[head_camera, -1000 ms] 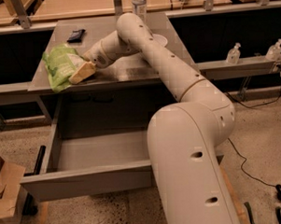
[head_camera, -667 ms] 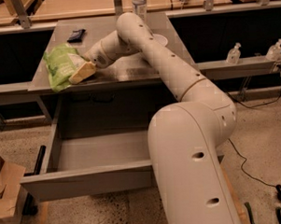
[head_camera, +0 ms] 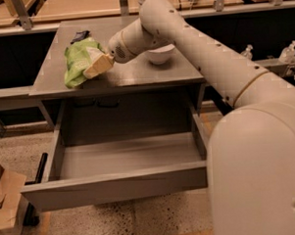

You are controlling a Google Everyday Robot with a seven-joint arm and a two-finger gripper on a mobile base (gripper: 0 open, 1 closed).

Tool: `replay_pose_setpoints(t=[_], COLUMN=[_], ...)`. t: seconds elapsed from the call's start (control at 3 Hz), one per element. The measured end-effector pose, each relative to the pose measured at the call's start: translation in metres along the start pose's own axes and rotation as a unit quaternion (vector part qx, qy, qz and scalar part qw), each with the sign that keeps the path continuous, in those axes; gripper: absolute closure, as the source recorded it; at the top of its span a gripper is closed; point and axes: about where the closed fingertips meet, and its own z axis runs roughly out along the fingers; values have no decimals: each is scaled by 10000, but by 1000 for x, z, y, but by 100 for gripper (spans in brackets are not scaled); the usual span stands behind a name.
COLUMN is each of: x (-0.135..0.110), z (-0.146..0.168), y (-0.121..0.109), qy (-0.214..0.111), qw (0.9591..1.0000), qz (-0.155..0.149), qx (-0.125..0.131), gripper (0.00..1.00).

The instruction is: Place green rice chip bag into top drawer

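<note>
The green rice chip bag point(head_camera: 78, 63) is lime green and crinkly, over the front left part of the grey desk point(head_camera: 136, 78). My gripper point(head_camera: 97, 67) reaches in from the right, and its tan fingers are shut on the bag's right side. The bag's lower end hangs near the desk's front edge; whether it touches the top I cannot tell. The top drawer point(head_camera: 116, 187) stands pulled out below the desk, and its grey inside is bare.
A white bowl point(head_camera: 159, 54) sits on the desk behind my arm. A small black packet point(head_camera: 80, 36) lies at the desk's back left. A cardboard box point(head_camera: 6, 204) stands on the floor left of the drawer. My large white arm fills the right side.
My gripper has moved right and slightly up, and the green bag has come along with it, away from the desk's left edge.
</note>
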Motion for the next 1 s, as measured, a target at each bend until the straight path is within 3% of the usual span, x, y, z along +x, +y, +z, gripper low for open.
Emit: replay_pose_setpoints(t=[0.33,0.67,1.0], x=[13,59,117], z=[-54,-65,-62], y=[40,82,131], qy=[65,497,995], qw=[9980,9932,9820], qz=[548,1040,1577], qx=[300,163,-284], gripper=[94,100,100])
